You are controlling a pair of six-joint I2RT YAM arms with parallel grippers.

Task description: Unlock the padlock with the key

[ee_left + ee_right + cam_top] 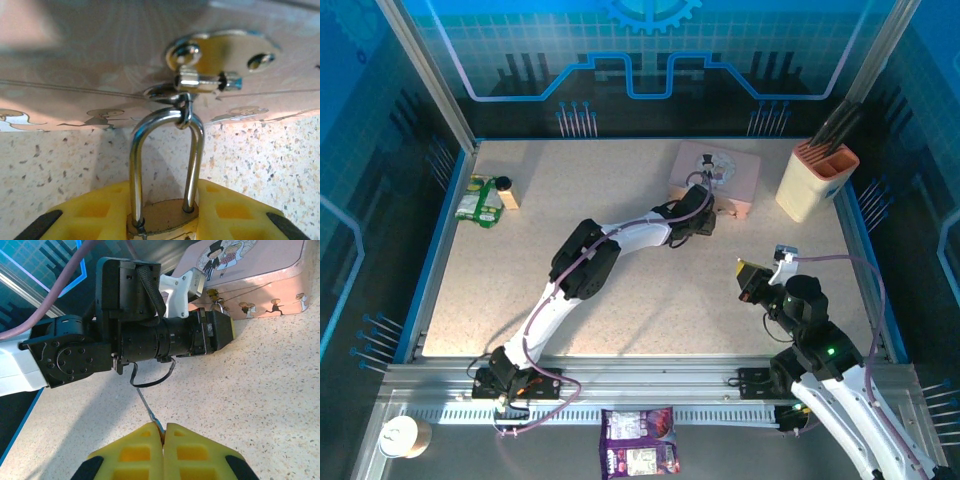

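Note:
The brass padlock [161,219] hangs by its silvery shackle [134,165] from the metal clasp [220,55] on the front of the pink picture box [715,172]. My left gripper [162,222] is shut on the padlock's body, one yellow finger [85,212] on each side. In the top view the left gripper [705,218] sits against the box's front. My right gripper [163,432] is shut on the thin dark-grey key [149,410], whose blade points up and left toward the left arm's wrist [150,335]. The right gripper [752,278] hovers to the right of the left arm, apart from the box.
A beige knife block [817,180] stands at the back right beside the box. A green packet [478,203] and a small wooden piece [507,192] lie at the back left. A purple packet [640,455] and a paper cup [402,437] rest off the table's near edge.

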